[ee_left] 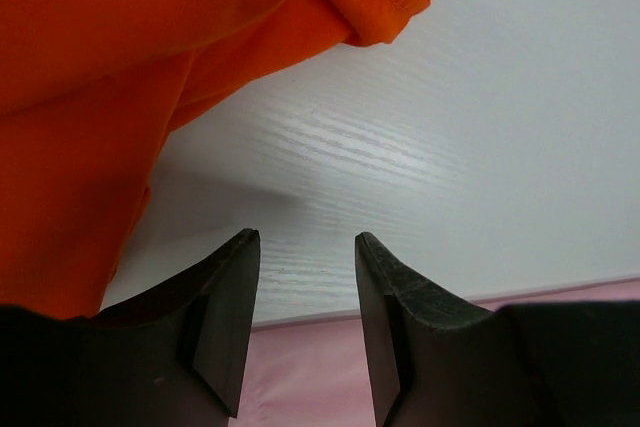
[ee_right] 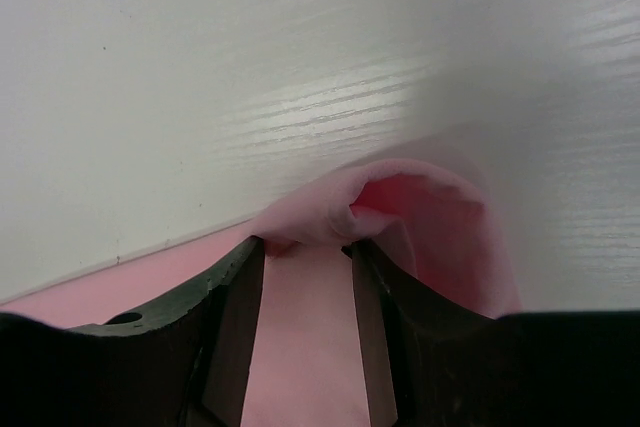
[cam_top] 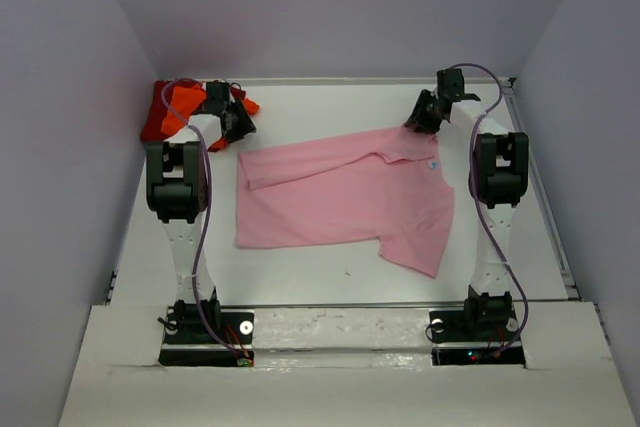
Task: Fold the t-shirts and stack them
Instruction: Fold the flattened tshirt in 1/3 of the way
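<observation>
**Fingers of the right gripper (ee_right: 305, 245) pinch the light pink t-shirt (cam_top: 340, 197); left gripper (ee_left: 307, 247) parted over the table (cam_top: 300, 277)**

Nearest the arm bases, a strip of white table lies in front of the pink shirt. The shirt is spread flat across the middle of the table, its long side running left to right. One short sleeve (cam_top: 415, 252) points toward the near right. A small pale neck label (cam_top: 434, 164) sits on the shirt's right part, close to the right arm. Along the shirt's far left edge a band of cloth is turned over on itself.

At the shirt's far right corner, the right fingers (ee_right: 235, 327) clench a bunch of pink cloth. The cloth puckers between the fingertips and rises in a hollow hump just beyond them, off the table.

Farther left, the left fingers (ee_left: 225, 327) stand apart with nothing between them. White table shows through the gap, and a pink edge shows below it. The bright orange t-shirt (cam_top: 185, 99) lies crumpled just beside these fingers in the far left corner. It sits on the dark red t-shirt (cam_top: 153, 122), against the wall.
</observation>
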### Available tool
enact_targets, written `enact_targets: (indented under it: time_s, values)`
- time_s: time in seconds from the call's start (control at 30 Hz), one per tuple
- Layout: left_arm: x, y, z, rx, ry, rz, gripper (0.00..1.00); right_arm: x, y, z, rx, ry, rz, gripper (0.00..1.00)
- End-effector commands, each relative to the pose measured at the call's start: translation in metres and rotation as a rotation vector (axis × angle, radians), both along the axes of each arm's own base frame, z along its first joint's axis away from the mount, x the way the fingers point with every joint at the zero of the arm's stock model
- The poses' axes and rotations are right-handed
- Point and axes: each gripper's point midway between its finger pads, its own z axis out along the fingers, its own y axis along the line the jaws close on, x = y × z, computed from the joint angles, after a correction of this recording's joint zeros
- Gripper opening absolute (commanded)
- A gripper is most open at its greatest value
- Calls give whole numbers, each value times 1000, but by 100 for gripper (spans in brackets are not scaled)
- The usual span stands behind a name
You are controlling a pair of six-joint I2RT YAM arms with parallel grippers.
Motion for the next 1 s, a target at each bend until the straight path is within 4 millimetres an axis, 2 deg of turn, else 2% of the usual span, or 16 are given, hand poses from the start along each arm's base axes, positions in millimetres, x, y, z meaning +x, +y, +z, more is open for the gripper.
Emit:
enact_targets:
  time_s: [0.0, 0.03, 0.1, 0.13, 0.27, 0.3, 0.33, 0.37, 0.4, 0.43, 0.5, 0.57, 0.6, 0.7, 0.87, 0.97]
  values:
    - [8, -6, 38, -16, -73, -11, 52, -1, -12, -8, -26, 29, -8, 47]
    - [7, -12, 55, -25, -108, -21, 52, -1, -12, -8, -22, 30, -5, 47]
    - [-4, -20, 61, -36, -106, -35, 52, -2, -12, -9, -21, 33, -6, 47]
    - [-9, -27, 77, -42, -136, -45, 52, -2, -10, -9, -14, 33, -2, 46]
    - [-37, -38, 84, -55, -132, -61, 52, -3, -8, -11, -2, 37, 4, 46]
    - [-52, -39, 69, -60, -96, -64, 52, -3, -8, -11, -2, 37, 5, 47]
    - [-56, -42, 79, -72, -124, -67, 52, -2, -8, -9, -3, 32, 8, 47]
    - [-63, -43, 75, -74, -117, -66, 52, -2, -8, -9, -5, 32, 6, 47]
    - [-78, -41, 57, -73, -80, -58, 52, -2, -8, -10, -5, 33, 6, 47]
    - [-80, -41, 63, -75, -105, -59, 52, -1, -8, -8, -4, 29, 5, 47]
    - [-94, -39, 44, -51, -63, -55, 52, -2, -7, -6, 4, 28, 10, 47]
    - [-101, -37, 38, -31, -53, -46, 52, -2, -4, -4, 18, 25, 11, 47]
    - [-109, -35, 29, -1, -38, -32, 52, -2, -4, -2, 21, 24, 10, 47]
    - [-110, -33, 25, 39, -46, -18, 52, -3, -1, 5, 33, 9, 17, 47]
    - [-119, -47, 14, 62, -21, -45, 52, -6, -2, 7, 27, 8, 18, 47]
    - [-130, -57, 17, 27, -20, -68, 52, -5, -1, 7, 32, 5, 21, 47]
